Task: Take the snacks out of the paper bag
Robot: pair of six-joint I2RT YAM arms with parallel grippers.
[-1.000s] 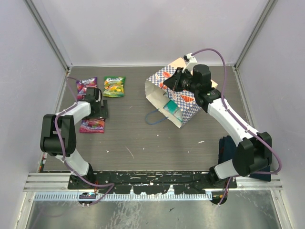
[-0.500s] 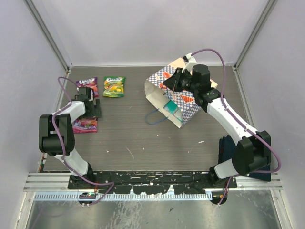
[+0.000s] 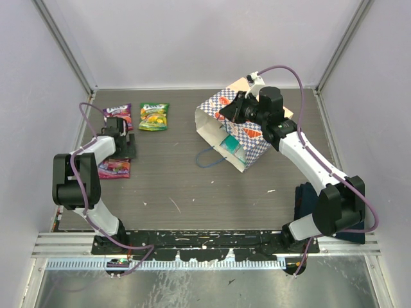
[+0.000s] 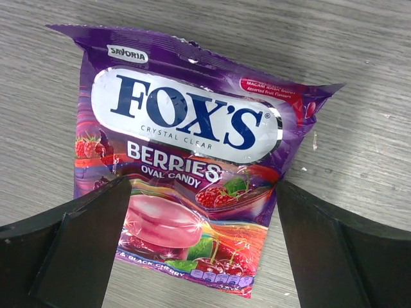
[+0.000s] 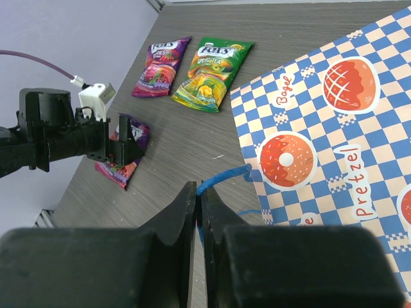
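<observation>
Lying flat by the left pincer (image 4: pixel 202 247): purple packet (image 4: pixel 180 160), long axis front-back.

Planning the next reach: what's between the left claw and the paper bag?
Top view: bare tabletop, up to the paper bag and its blue cord handle.

Both arms share one build: white tube links between chunky black joint housings, on the left arm (image 3: pixel 103 146) and the right arm (image 3: pixel 308 160) alike. A thin purple cable (image 3: pixel 282 67) loops off each wrist. The left hand (image 4: pixel 202 192) and right hand (image 5: pixel 198 191) have matte black, flat-sided fingers (image 4: pixel 70 250).
</observation>
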